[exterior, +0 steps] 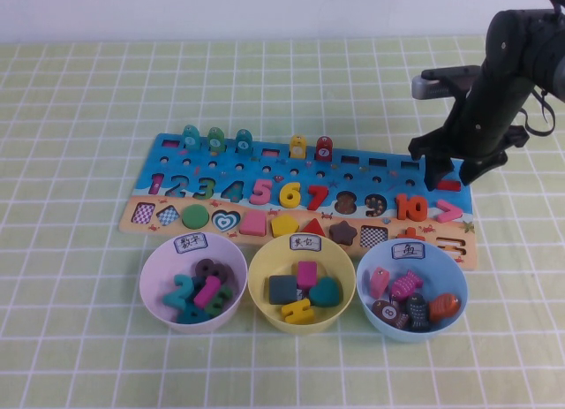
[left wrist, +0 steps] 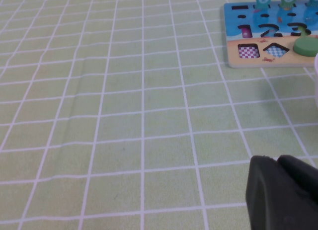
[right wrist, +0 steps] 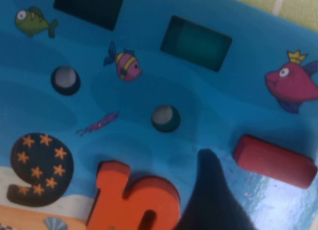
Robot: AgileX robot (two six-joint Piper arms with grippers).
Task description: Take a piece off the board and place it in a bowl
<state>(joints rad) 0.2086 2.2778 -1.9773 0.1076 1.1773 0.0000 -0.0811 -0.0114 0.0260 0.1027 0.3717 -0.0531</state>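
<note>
**Right fingers low over the board's end, red bar not yet held**

The right gripper (exterior: 455, 170) hangs low over the end of the board (exterior: 177, 157) nearest the tabletop's right edge. Its fingers (exterior: 481, 169) are spread and hold nothing. The piece (exterior: 448, 185), a small flat red bar, lies on the blue part just beside the orange 10 (exterior: 410, 206), above the pink ">" piece (exterior: 449, 211). In the right wrist view one dark fingertip (right wrist: 213, 195) stands between the bar (right wrist: 274, 160) and the orange number (right wrist: 134, 195), close to both.

The main risk, as I judge it, is a closure that catches the 10 or pinches only one end of the bar, since the bar is thin and sits flat, leaving little edge to grip. A skewed pinch could flip it or slide it across the glossy blue surface. Pressing down hard might also shift the whole board.

The carry afterwards is long: the bowl (exterior: 256, 290), yellow and already holding several pieces, sits near the tabletop's front edge between a lilac bowl (exterior: 150, 281) and a light blue bowl (exterior: 455, 272), so a loose hold could drop the bar into the blue one.

The left gripper (left wrist: 285, 192) is parked over bare tabletop towards the left edge; I cannot tell how it stands.
</note>
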